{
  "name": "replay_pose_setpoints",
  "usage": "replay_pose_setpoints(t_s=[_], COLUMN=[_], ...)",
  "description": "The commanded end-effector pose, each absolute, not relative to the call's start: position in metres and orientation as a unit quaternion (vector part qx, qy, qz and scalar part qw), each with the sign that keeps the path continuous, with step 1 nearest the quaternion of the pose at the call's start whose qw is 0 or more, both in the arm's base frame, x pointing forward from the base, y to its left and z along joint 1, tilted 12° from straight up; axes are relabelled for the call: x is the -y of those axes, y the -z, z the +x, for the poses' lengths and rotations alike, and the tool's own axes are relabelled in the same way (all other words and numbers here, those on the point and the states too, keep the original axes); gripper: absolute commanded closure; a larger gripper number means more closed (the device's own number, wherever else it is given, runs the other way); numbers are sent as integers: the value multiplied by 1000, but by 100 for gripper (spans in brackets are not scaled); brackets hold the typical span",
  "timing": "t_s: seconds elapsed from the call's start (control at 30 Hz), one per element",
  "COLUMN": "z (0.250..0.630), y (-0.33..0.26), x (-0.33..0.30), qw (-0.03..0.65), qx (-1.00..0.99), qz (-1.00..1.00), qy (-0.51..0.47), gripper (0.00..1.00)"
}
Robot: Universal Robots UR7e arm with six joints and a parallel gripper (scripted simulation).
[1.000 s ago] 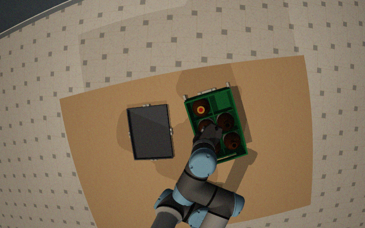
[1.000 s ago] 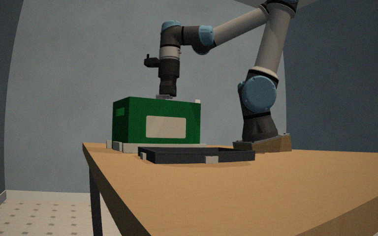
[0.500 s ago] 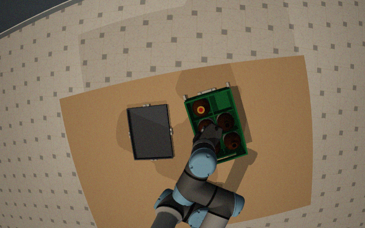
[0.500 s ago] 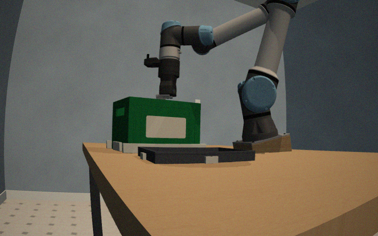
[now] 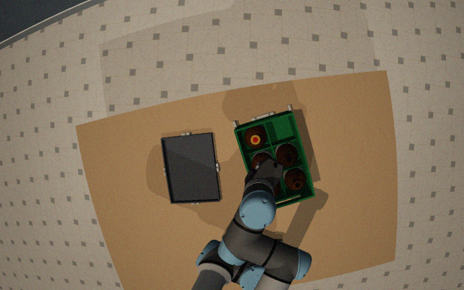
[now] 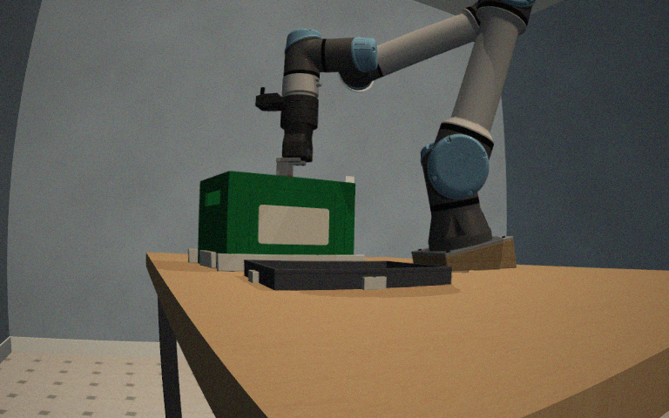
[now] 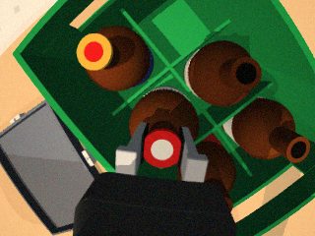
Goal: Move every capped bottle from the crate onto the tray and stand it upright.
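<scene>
The green crate (image 5: 274,157) holds several brown bottles. My gripper (image 7: 162,136) is shut on the neck of a red-capped bottle (image 7: 161,118) in the crate's middle cell on the tray side, and the bottle still sits down in the crate. In the side view the fingers (image 6: 289,167) reach just below the crate's rim. A second capped bottle with a yellow and red cap (image 7: 114,57) stands in a corner cell; it also shows in the overhead view (image 5: 255,136). Two open bottles (image 7: 223,74) (image 7: 271,132) stand in the cells on the far side. The dark tray (image 5: 191,167) lies empty beside the crate.
One crate cell (image 7: 181,23) is empty. Another brown bottle (image 7: 217,164) sits partly hidden under my gripper. The crate walls and dividers stand close around the held bottle. The arm's base (image 6: 461,248) is at the table's far side.
</scene>
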State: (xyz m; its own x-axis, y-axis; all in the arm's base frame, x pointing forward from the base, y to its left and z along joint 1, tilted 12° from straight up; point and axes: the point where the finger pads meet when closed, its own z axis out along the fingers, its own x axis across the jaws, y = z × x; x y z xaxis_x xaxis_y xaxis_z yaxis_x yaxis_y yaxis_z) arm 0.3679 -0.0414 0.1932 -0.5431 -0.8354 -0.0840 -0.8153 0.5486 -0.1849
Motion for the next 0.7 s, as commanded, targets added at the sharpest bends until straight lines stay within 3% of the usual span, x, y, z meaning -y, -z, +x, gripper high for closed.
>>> replay_pose_setpoints(t_s=[0.0,0.67], z=[365,354], y=[-208,-261], x=[41,39], qw=[82,82], qx=[-876,-876], qz=[-471,-471], qy=[62,62], gripper=[100,100])
